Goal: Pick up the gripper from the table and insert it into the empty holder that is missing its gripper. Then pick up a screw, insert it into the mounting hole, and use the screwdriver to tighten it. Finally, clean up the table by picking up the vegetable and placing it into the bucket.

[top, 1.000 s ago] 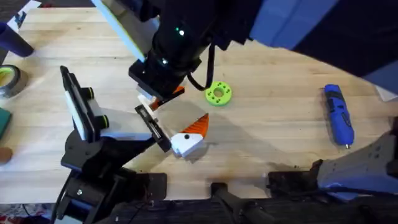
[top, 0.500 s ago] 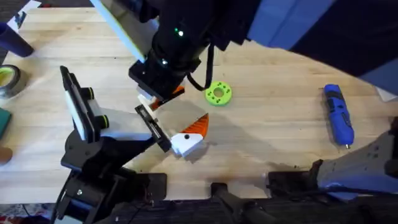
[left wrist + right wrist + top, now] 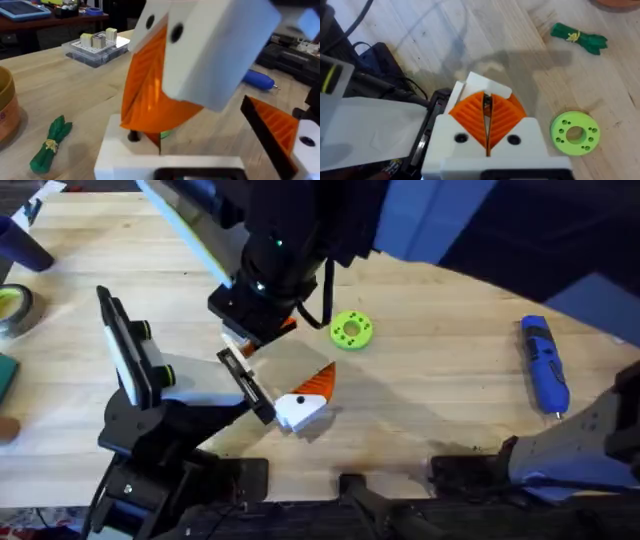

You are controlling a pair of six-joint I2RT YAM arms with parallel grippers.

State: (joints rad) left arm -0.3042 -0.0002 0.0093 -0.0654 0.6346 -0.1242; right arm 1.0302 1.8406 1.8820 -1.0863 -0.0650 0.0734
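My right gripper (image 3: 262,330) reaches across the middle, its orange pads (image 3: 470,117) shut on the white-based gripper (image 3: 485,86). It holds this piece at the free end of the black holder (image 3: 247,386), which crosses the tip of the left arm. At the holder's other end sits a white-orange finger with a black dot (image 3: 305,402). The left gripper (image 3: 280,375) stands open, nothing inside. The blue screwdriver (image 3: 543,367) lies at the far right. The dark-green vegetable (image 3: 579,37) lies on the wood near the orange bucket (image 3: 7,112).
A bright-green disc with holes (image 3: 351,330) lies just right of the right gripper. A tape roll (image 3: 15,308) sits at the left edge. A clear parts box (image 3: 97,45) stands farther back. Bare wood lies between the disc and the screwdriver.
The right arm's upper part has shifted slightly to the left. Its gripper and the held piece stay at the holder's end. The left arm has not moved.
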